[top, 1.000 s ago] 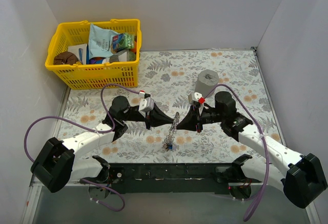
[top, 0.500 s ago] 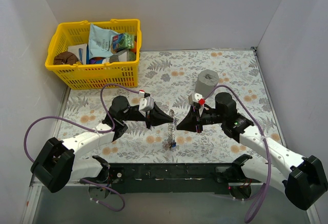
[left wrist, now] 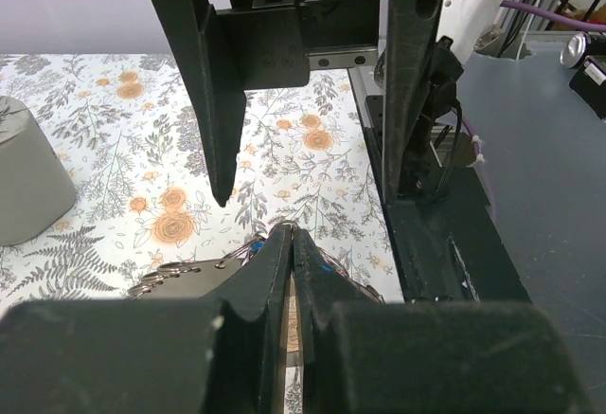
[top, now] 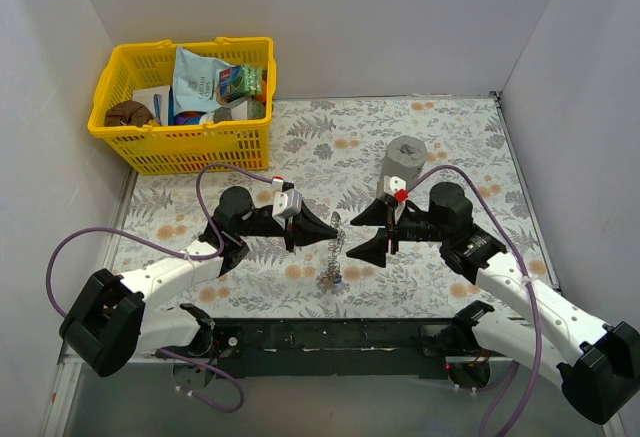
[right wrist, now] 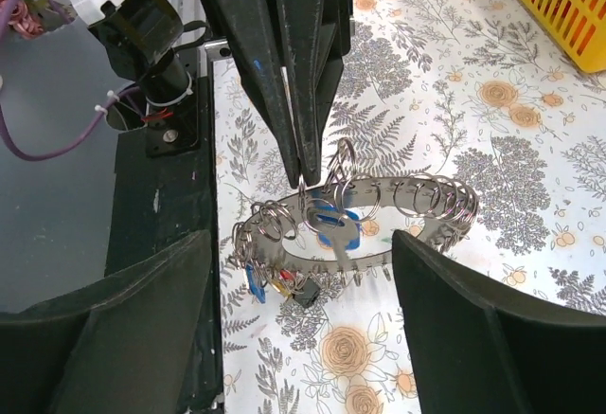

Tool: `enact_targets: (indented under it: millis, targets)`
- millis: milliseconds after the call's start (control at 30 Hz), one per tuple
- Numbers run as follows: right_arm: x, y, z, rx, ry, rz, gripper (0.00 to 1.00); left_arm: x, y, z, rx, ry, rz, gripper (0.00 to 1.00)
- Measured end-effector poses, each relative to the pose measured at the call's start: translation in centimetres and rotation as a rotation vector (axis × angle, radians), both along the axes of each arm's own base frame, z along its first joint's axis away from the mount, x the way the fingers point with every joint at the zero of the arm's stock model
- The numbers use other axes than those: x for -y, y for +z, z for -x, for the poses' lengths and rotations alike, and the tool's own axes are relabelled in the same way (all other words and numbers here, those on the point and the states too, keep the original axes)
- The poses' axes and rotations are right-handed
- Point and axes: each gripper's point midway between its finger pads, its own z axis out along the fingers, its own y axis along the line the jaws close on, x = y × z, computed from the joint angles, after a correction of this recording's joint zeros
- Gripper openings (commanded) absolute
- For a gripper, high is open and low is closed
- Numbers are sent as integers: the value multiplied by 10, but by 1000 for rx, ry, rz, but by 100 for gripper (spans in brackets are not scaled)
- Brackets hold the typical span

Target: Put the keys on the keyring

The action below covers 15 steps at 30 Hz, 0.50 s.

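Note:
The keyring [right wrist: 417,198] is a flat silvery oval band strung with small split rings, and it hangs tilted above the floral table. My left gripper [top: 335,227] is shut on its upper edge, with its fingertips [right wrist: 303,163] pinching one ring. Several keys hang from it: a blue-headed key [right wrist: 337,229] in the middle, and blue, red and black ones bunched at the low end [right wrist: 284,286]. My right gripper [top: 351,236] stands open just right of the keyring, its fingers [right wrist: 142,319] just short of it without touching. In the left wrist view the shut left gripper [left wrist: 292,236] hides most of the keyring [left wrist: 180,272].
A grey cylinder [top: 403,162] stands on the table behind the right gripper. A yellow basket [top: 180,147] full of packets sits at the back left. The black base rail [top: 330,337] runs along the near edge. White walls close in on three sides.
My right gripper has opened wide, let go of the keyring and drawn back slightly to the right. The keyring now hangs from the left gripper alone.

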Motion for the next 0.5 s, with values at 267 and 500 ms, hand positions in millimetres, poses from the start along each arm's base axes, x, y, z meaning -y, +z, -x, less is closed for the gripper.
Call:
enact_targets:
  millis: [267,500]
  targets:
    - [-12,7,1,-73,52,-43,46,0,0,-1,1,3,0,0]
    - [-18,13,5,-103,101,-79,29,0,1,0,0,2,2,0]
